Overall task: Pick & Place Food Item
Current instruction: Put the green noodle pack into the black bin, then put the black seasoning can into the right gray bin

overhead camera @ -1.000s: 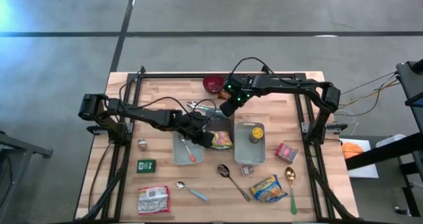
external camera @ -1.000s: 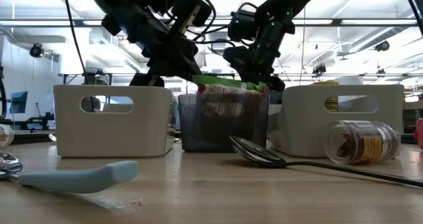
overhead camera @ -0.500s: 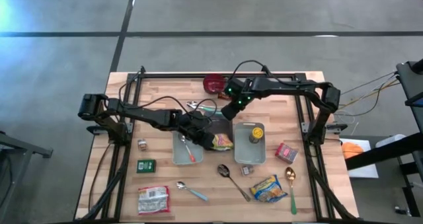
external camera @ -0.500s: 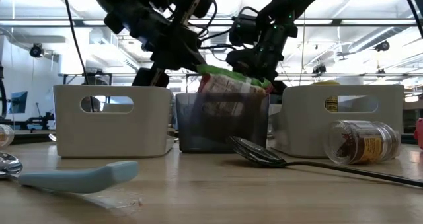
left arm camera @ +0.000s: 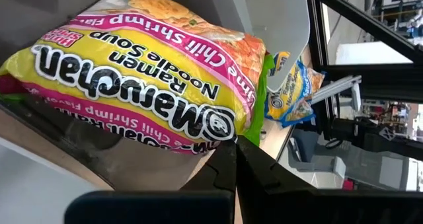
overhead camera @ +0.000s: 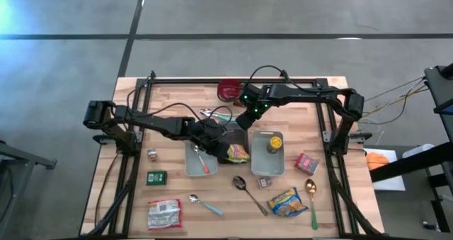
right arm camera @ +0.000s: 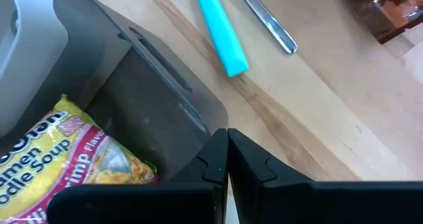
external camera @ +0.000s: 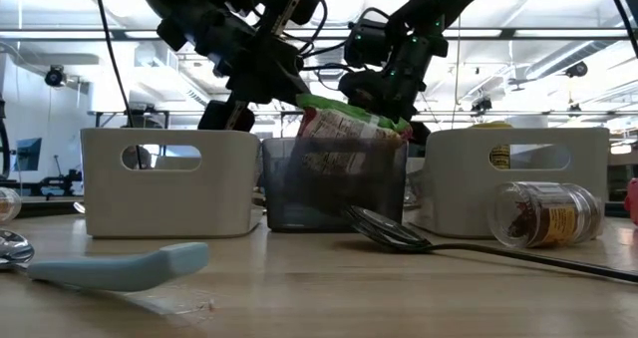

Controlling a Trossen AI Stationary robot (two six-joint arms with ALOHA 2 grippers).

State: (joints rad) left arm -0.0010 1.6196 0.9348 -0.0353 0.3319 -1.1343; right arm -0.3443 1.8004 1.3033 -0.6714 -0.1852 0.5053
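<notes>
Now ramen packet [overhead camera: 238, 152] is seen tilted in dark bin [overhead camera: 233, 135], one end propped above rim. Left gripper [overhead camera: 221, 146] is pressed shut on packet's edge, holding it up. Right gripper [overhead camera: 242, 118] is held shut over bin's far edge, empty. Grey bins [overhead camera: 267, 153] are placed either side.

Dark grey plastic bin [overhead camera: 233, 142] crowded: yellow-pink ramen pkt [overhead camera: 238, 152] fills it, both arms overhead, white bins [overhead camera: 267, 153] flanking. Table front [overhead camera: 226, 222] more open.
</notes>
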